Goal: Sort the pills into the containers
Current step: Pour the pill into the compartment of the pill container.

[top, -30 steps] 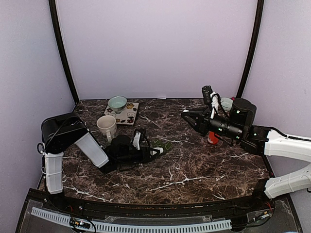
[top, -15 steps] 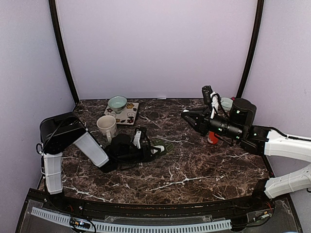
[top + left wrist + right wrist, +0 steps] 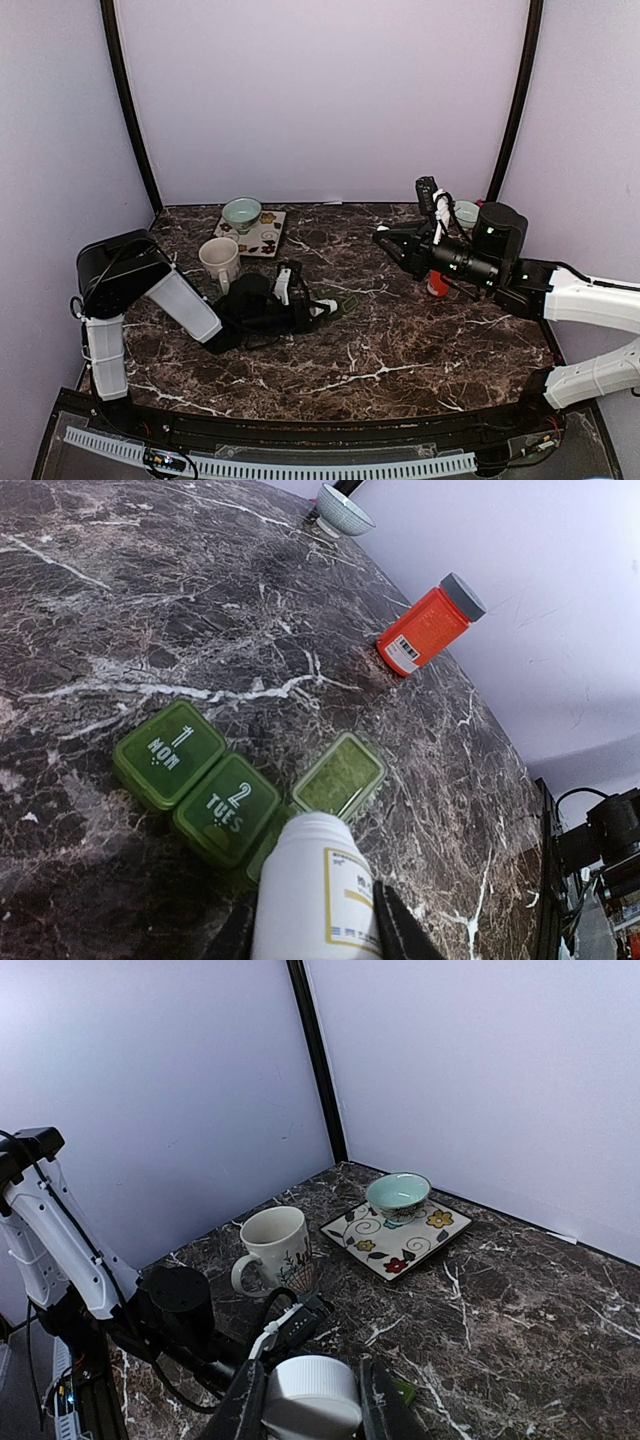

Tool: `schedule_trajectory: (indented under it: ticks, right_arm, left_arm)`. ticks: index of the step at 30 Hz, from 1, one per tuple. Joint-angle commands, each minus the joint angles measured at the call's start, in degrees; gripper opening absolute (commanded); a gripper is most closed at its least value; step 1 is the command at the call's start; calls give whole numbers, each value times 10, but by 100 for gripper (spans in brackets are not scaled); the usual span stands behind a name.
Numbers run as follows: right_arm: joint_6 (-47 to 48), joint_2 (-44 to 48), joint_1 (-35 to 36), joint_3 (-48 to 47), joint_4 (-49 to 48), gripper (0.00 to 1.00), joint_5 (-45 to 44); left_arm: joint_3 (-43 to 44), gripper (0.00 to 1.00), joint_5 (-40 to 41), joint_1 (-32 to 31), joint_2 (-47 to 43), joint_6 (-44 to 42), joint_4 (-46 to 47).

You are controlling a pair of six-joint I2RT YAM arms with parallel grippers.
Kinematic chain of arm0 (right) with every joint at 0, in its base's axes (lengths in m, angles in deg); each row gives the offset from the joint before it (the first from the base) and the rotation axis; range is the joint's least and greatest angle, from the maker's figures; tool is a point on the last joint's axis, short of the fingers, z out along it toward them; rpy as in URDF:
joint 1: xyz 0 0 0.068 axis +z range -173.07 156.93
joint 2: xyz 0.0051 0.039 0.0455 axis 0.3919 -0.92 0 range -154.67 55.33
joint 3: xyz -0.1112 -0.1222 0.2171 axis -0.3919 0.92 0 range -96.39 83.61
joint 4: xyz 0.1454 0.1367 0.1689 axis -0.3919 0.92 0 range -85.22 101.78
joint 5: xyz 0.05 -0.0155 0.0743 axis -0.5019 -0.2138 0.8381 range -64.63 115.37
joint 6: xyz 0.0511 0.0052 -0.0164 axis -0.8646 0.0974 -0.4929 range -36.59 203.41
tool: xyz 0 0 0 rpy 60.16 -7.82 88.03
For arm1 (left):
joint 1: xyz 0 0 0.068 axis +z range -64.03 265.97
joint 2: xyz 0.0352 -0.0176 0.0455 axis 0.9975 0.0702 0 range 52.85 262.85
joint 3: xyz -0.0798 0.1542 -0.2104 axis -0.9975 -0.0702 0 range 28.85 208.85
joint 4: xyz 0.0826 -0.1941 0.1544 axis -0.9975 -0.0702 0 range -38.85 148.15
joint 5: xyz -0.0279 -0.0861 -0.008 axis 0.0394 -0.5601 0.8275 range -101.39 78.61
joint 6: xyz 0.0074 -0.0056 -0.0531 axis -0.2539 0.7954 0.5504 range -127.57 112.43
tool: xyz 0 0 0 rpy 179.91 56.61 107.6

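My left gripper (image 3: 315,925) is shut on a white pill bottle (image 3: 318,895), which has no cap. The bottle tilts mouth-down over a green weekly pill organizer (image 3: 225,808). The MON and TUES lids are closed, and the lid beyond them (image 3: 338,775) stands open. In the top view this gripper (image 3: 318,311) lies low over the organizer (image 3: 341,299). My right gripper (image 3: 312,1400) is shut on a white ribbed cap (image 3: 312,1392) and hangs in the air mid-right (image 3: 385,238). No pills show.
An orange bottle with a grey cap (image 3: 436,285) stands below the right arm, also seen in the left wrist view (image 3: 428,628). A cream mug (image 3: 220,260), a floral plate (image 3: 268,242) with a teal bowl (image 3: 241,212), and another bowl (image 3: 466,212) stand at the back.
The left arm's elbow has drifted slightly to the left. Both grippers keep their holds and places.
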Motion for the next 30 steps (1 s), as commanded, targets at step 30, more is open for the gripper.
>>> schedule_trajectory:
  ticks: [30]
  right_arm:
    - [-8, -5, -4, -5, -27, 10, 4]
  left_arm:
    - [24, 0, 17, -8, -41, -33, -55]
